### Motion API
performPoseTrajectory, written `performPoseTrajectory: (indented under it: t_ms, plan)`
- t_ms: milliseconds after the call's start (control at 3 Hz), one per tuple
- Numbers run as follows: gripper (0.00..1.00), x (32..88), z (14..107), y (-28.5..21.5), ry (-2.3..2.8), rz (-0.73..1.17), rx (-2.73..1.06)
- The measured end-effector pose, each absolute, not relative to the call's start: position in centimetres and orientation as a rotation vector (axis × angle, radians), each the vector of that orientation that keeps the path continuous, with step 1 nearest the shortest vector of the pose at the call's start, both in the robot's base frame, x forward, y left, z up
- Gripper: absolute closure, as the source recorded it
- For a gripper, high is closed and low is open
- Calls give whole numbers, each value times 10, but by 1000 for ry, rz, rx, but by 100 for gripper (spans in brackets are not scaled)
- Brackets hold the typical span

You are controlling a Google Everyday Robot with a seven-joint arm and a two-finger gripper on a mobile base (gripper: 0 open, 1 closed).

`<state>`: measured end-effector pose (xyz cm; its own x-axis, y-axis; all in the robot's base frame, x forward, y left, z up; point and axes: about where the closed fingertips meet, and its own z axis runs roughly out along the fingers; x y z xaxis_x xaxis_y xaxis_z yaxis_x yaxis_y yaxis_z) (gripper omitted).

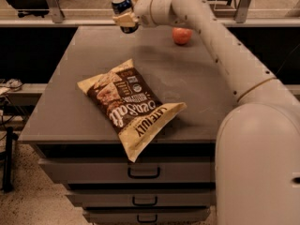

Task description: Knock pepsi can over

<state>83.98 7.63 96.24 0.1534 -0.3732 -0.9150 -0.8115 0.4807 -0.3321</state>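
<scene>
In the one camera view, top of the frame, left of centre: gripper (124, 18) out at the far edge of the grey cabinet top (70, 78), carried there by the long pale arm (225, 50) sweeping up from the lower right. Right against it, the pepsi can (121, 3), blue with a silver rim, leaning with its top toward the upper left and its foot low behind the gripper's tan tip. Closed on the can (the tan part crosses the can's middle and hides the contact). Upper centre, just beside the arm: a red apple (182, 35), apart from the can. Middle of the frame: a brown-and-cream chip bag (129, 104) lying flat, nearer the front edge. Below, drawers (143, 172) with dark handles. Judged as mid-carry: can gripped and held up off the cabinet top. Next, likely carrying the can further up and to the right, without sending it off the back edge.
</scene>
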Motion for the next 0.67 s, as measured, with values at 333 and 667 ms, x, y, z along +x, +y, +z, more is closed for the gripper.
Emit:
performPoseTrajectory:
  t_ms: [333, 667]
  plan:
    - [100, 837, 979, 43, 1470, 350, -1221]
    - [100, 831, 979, 27, 1508, 259, -1384]
